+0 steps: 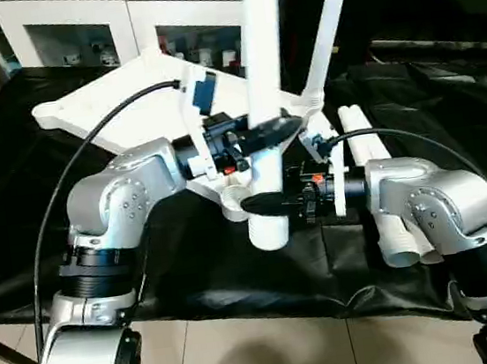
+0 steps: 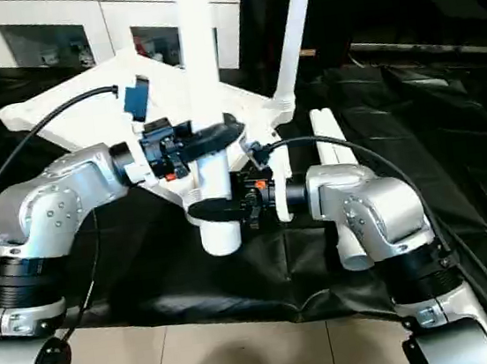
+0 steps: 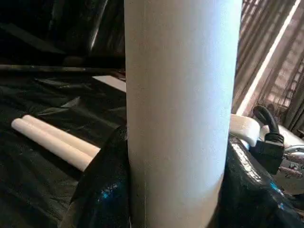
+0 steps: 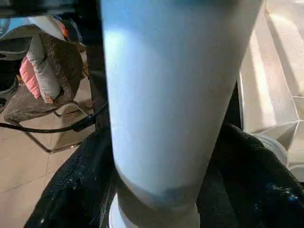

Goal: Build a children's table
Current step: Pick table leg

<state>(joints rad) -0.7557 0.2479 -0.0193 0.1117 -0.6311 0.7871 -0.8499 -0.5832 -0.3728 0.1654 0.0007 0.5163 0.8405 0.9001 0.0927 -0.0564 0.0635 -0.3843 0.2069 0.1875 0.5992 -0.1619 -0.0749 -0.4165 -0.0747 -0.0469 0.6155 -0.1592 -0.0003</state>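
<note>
Two grippers on one leg right now. I've got the white tubular leg (image 1: 262,64) upright, its top running out of the head-cam frame, its lower end hanging over the black-cloth table (image 1: 43,215). L gripper (image 1: 269,133) is clamped on it higher up; R gripper (image 1: 264,202) is clamped on it lower down, just above the leg's open bottom end. In the L wrist view the black fingers (image 3: 102,190) press against both sides of the tube; same in the R wrist view, pads (image 4: 76,190) hugging the leg either side.

Tabletop (image 1: 120,117) lies upside down on the black cloth behind the grippers, tilted, w/ a ribbed round corner socket (image 1: 235,202) right beside the held leg's lower part. A second leg (image 1: 328,34) already stands in the far corner socket, leaning to the right. Two more legs (image 1: 388,217) lie side by side on the cloth, under and beside my R forearm.

Behind the table stands a white glass-door cabinet (image 1: 74,34) w/ small items inside. Tiled floor (image 1: 247,359) shows below the cloth edge.
</note>
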